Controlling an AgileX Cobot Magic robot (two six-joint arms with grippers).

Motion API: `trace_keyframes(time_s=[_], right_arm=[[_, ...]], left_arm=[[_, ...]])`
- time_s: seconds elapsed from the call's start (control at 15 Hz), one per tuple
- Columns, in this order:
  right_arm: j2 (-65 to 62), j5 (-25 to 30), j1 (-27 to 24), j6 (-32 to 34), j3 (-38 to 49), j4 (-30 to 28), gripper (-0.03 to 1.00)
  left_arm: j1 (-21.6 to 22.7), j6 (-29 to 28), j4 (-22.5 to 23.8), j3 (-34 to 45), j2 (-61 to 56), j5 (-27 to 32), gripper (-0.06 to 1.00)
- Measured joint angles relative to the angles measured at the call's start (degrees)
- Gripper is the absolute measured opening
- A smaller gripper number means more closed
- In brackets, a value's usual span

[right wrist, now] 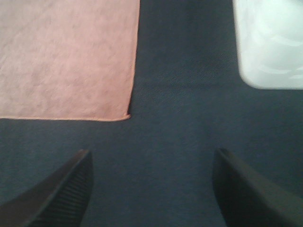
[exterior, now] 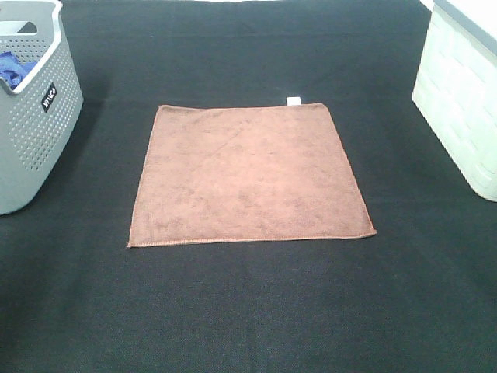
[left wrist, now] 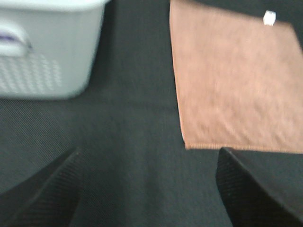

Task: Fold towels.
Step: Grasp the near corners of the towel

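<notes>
The black, cloth-covered bench (exterior: pixel 248 311) fills the high view. On it, at about 10 o'clock from the middle, stands a grey perforated plastic laundry basket (exterior: pixel 35 140) with a bit of blue cloth (exterior: pixel 11 68) showing inside. At about 2 o'clock stands a pale green woven-pattern plastic bin (exterior: pixel 458 101).

In the middle lies the reddish-brown square microfibre towel (exterior: pixel 248 175). It is spread flat in a single layer, all four hemmed edges showing and no corner turned over. Only a faint diagonal crease runs across it.

Neither arm reaches into the high view. The left pincer (left wrist: pixel 149 151) is spread wide and pinches nothing. It sits over bare bench short of the towel's 7 o'clock corner, apart from the cloth. The right pincer (right wrist: pixel 151 151) is likewise spread and empty, over bare bench short of the 5 o'clock corner.

The small white tag (exterior: pixel 294 101) sticks out from the towel's far edge at about 1 o'clock.

By this look the folding has not begun: no fold is made and no edge is gripped. Grasping the near corners, carrying them over to the far edge and then folding again all seem left to do.
</notes>
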Motion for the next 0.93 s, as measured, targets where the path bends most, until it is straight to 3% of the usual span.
trace_keyframes(time_s=[0.07, 0.13, 0.27, 0.33, 0.4, 0.47, 0.53, 0.73, 0.93], right_arm=[[4.8, 0.0, 0.0, -0.9, -1.7, 2.8, 0.68], [11.9, 0.0, 0.0, -3.4, -4.0, 7.3, 0.68], [21.1, 0.3, 0.0, -7.7, -6.9, 12.8, 0.68], [25.4, 0.3, 0.0, -9.7, -8.3, 14.8, 0.68], [25.4, 0.3, 0.0, -9.7, -8.3, 14.8, 0.68], [31.7, 0.3, -0.1, -12.4, -10.4, 17.3, 0.68], [35.8, 0.5, -0.1, -14.4, -11.9, 18.8, 0.68], [45.7, 2.3, -0.6, -21.7, -16.3, 24.9, 0.68], [55.8, 6.6, -5.9, -30.8, -20.5, 36.2, 0.68]], left_arm=[[0.0, 3.2, -4.1, 0.0, 5.4, -0.5, 0.74], [0.0, 9.7, -11.5, -1.1, 14.3, -0.6, 0.74], [0.0, 19.6, -21.9, -3.9, 24.4, -0.7, 0.74], [0.0, 24.7, -26.9, -5.4, 28.8, -0.5, 0.74], [0.0, 24.7, -26.9, -5.4, 28.8, -0.5, 0.74], [0.0, 31.5, -34.6, -7.9, 35.1, 0.7, 0.74], [0.0, 35.8, -38.8, -9.9, 39.2, 2.3, 0.74], [0.0, 43.3, -47.8, -15.1, 49.2, 6.5, 0.74], [-0.6, 46.2, -50.8, -20.7, 58.6, 8.1, 0.74]])
